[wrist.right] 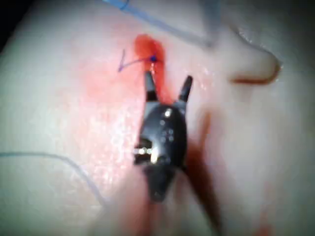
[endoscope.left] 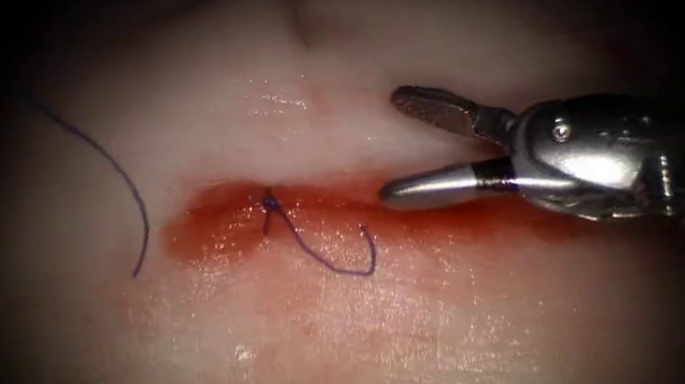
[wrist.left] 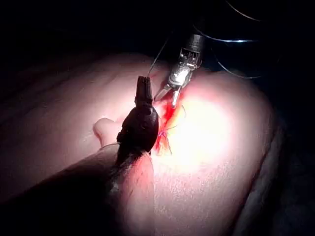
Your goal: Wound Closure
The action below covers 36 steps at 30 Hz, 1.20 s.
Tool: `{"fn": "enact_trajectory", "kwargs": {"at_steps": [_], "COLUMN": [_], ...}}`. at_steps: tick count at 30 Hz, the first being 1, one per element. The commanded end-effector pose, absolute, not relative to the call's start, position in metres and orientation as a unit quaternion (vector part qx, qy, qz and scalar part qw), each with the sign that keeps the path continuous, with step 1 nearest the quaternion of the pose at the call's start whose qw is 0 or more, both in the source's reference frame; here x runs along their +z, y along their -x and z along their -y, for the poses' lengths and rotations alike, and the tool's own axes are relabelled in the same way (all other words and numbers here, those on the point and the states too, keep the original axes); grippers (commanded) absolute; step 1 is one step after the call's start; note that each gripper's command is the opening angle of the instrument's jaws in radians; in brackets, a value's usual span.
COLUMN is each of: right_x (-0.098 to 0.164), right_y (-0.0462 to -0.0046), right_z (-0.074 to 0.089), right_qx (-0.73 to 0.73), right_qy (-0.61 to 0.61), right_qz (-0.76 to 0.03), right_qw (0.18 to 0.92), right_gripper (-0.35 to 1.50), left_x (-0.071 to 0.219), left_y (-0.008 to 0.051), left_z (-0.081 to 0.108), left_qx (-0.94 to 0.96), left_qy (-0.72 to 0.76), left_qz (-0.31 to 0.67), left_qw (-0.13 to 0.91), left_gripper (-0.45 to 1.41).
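Tissue [endoscope.left: 370, 347] bore the cut [endoscope.left: 420, 206] across its middle, wet with red fluid [endoscope.left: 217, 228]. We saw a knot [endoscope.left: 270, 202] with cut thread ends [endoscope.left: 332, 264] at its left end. Right tool [endoscope.left: 387, 151], jaws spread and empty, lay on the cut's right part. Left tool [wrist.left: 144, 91] appeared shut, holding a thread; no needle was visible to us.

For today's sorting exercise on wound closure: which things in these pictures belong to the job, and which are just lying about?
Belonging to the job:
- right tool, jaws open, holding nothing
- left tool, jaws closed, holding a thread
- cut in the tissue
- knotted thread at the cut, its cut ends trailing below

Lying about:
- loose thread, left of the cut
- red fluid

The needle's place cannot be told.
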<state>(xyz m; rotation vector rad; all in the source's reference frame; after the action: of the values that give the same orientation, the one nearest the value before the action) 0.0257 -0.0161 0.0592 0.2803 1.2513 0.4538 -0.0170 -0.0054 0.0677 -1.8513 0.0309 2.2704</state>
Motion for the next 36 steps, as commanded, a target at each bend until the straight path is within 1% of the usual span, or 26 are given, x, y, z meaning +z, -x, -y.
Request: {"fn": "enact_trajectory", "kwargs": {"at_steps": [1, 6, 12, 18, 20, 21, 22, 23, 25, 26, 28, 32, 36], "right_x": [0.06, 0.06, 0.061, 0.061, 0.061, 0.061, 0.06, 0.06, 0.06, 0.059, 0.059, 0.057, 0.056], "right_y": [-0.0251, -0.0226, -0.0184, -0.0167, -0.0163, -0.0161, -0.0158, -0.0156, -0.0149, -0.0146, -0.0137, -0.0122, -0.0113], "right_z": [0.017, 0.016, 0.014, 0.014, 0.014, 0.014, 0.013, 0.013, 0.013, 0.012, 0.012, 0.011, 0.012], "right_qx": [0.215, 0.234, 0.258, 0.267, 0.271, 0.272, 0.272, 0.272, 0.275, 0.276, 0.278, 0.276, 0.266], "right_qy": [-0.126, -0.107, -0.084, -0.072, -0.068, -0.064, -0.059, -0.057, -0.046, -0.044, -0.037, -0.028, -0.027], "right_qz": [-0.575, -0.565, -0.543, -0.525, -0.522, -0.521, -0.518, -0.517, -0.511, -0.509, -0.504, -0.491, -0.463], "right_qw": [0.779, 0.784, 0.795, 0.805, 0.806, 0.807, 0.809, 0.81, 0.813, 0.814, 0.817, 0.826, 0.845], "right_gripper": [1.48, 1.48, 1.48, 1.48, 1.48, 1.48, 1.48, 1.48, 1.48, 1.48, 1.48, 1.48, 1.48], "left_x": [0.069, 0.072, 0.079, 0.086, 0.088, 0.088, 0.089, 0.09, 0.091, 0.091, 0.092, 0.093, 0.094], "left_y": [0.0179, 0.0188, 0.0191, 0.02, 0.02, 0.02, 0.0198, 0.0197, 0.0193, 0.019, 0.0186, 0.018, 0.0177], "left_z": [0.006, 0.007, 0.007, 0.007, 0.007, 0.006, 0.006, 0.006, 0.005, 0.005, 0.004, 0.002, -0.001], "left_qx": [0.772, 0.795, 0.834, 0.861, 0.862, 0.861, 0.86, 0.86, 0.859, 0.858, 0.86, 0.868, 0.872], "left_qy": [0.626, 0.599, 0.545, 0.5, 0.494, 0.493, 0.491, 0.491, 0.489, 0.487, 0.482, 0.461, 0.447], "left_qz": [0.003, 0.019, 0.035, 0.054, 0.06, 0.064, 0.069, 0.072, 0.077, 0.078, 0.072, 0.047, 0.033], "left_qw": [0.106, 0.088, 0.084, 0.08, 0.096, 0.104, 0.115, 0.122, 0.132, 0.14, 0.15, 0.179, 0.197], "left_gripper": [-0.45, -0.45, -0.45, -0.45, -0.43, -0.16, -0.08, 0.05, 0.59, 0.66, 0.71, 0.69, 0.48]}}
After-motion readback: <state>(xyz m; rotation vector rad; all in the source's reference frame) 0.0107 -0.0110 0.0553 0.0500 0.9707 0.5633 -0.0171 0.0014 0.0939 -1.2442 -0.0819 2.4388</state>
